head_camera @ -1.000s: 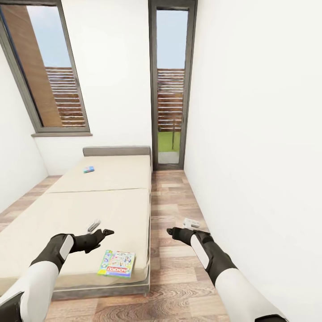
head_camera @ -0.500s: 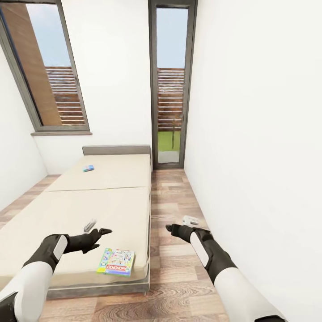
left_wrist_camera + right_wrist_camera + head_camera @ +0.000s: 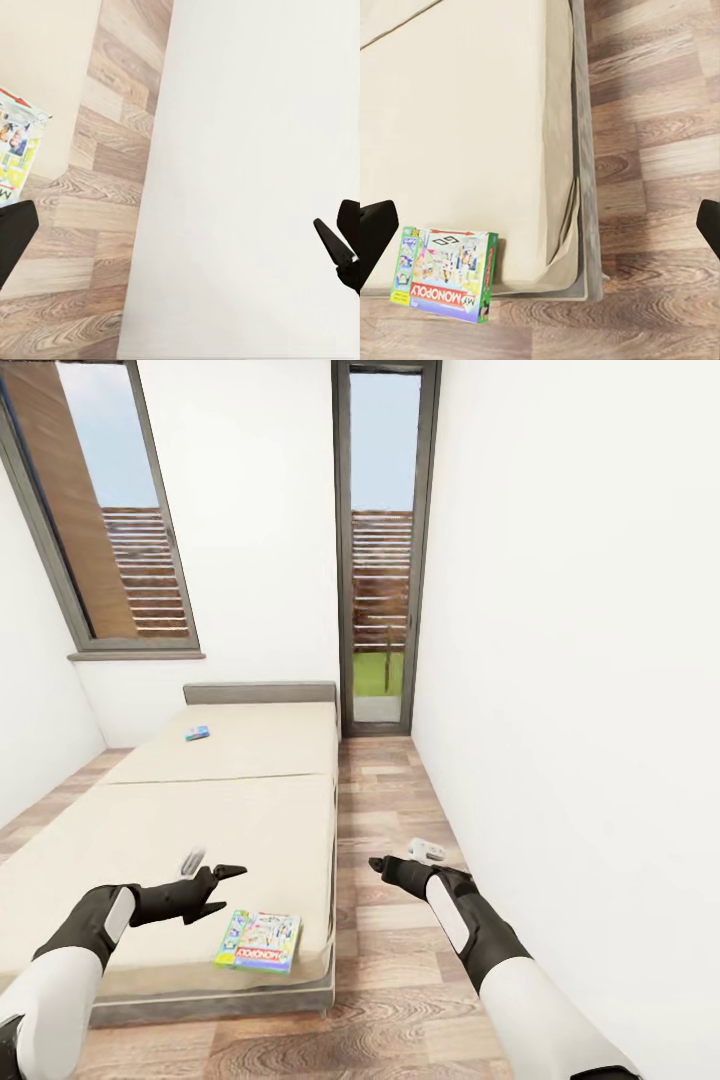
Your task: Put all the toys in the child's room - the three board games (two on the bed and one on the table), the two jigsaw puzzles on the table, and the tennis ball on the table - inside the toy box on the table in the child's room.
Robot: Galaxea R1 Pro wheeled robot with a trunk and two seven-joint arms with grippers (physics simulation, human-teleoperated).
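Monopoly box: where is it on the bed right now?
In the head view the Monopoly box lies flat near the bed's near corner, beside the floor-side edge, just below the left gripper.

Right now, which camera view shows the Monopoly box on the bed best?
The right wrist view: the whole Monopoly box lies flat near the bed's foot corner, title readable. The head view shows it whole but smaller; the left wrist view catches just one corner.
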